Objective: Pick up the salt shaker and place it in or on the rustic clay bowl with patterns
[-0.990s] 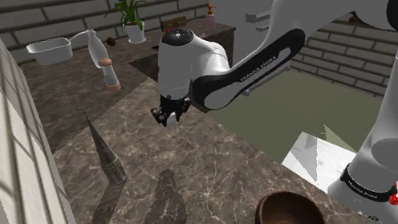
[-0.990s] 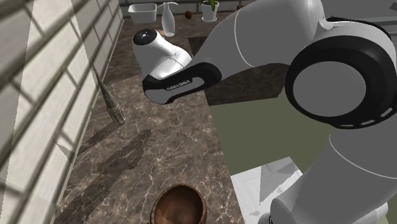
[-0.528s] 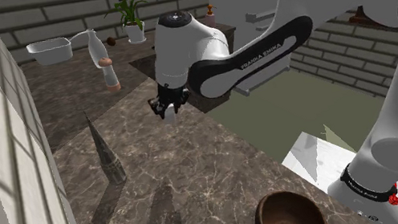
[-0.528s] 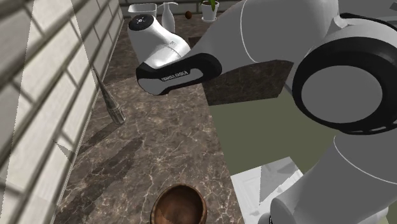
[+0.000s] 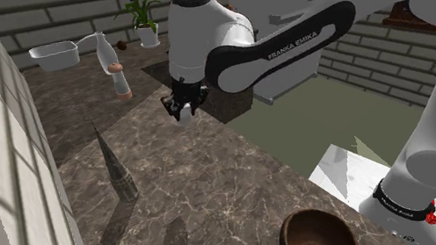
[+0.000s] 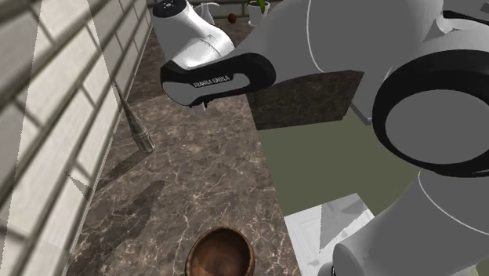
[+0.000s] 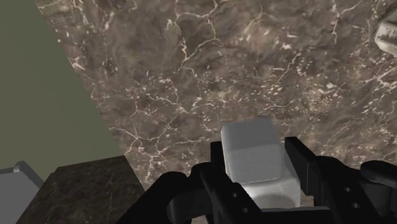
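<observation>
The salt shaker (image 7: 250, 147) is a pale grey, blocky piece clasped between my two black fingers. My gripper (image 7: 257, 170) is shut on it and hangs above the dark marble counter (image 5: 208, 189). In the shoulder view the gripper (image 5: 181, 110) points down over the counter's middle, and the shaker's pale end (image 5: 185, 116) shows at its tips. The brown clay bowl (image 5: 316, 237) sits at the counter's near end, close to the stand and well away from the gripper. The second exterior view has the bowl (image 6: 222, 254) at its lower edge.
A tall grey cone-shaped object (image 5: 115, 166) stands near the tiled wall. At the far end are a pink-capped bottle (image 5: 119, 80), a clear bottle (image 5: 103, 51), a white basin (image 5: 54, 55) and a potted plant (image 5: 144, 17). The counter's edge drops to an olive floor (image 5: 331, 118).
The hand has risen above the counter and shifted slightly toward the far end, keeping the shaker between its fingers. The bowl and other objects have not moved.
</observation>
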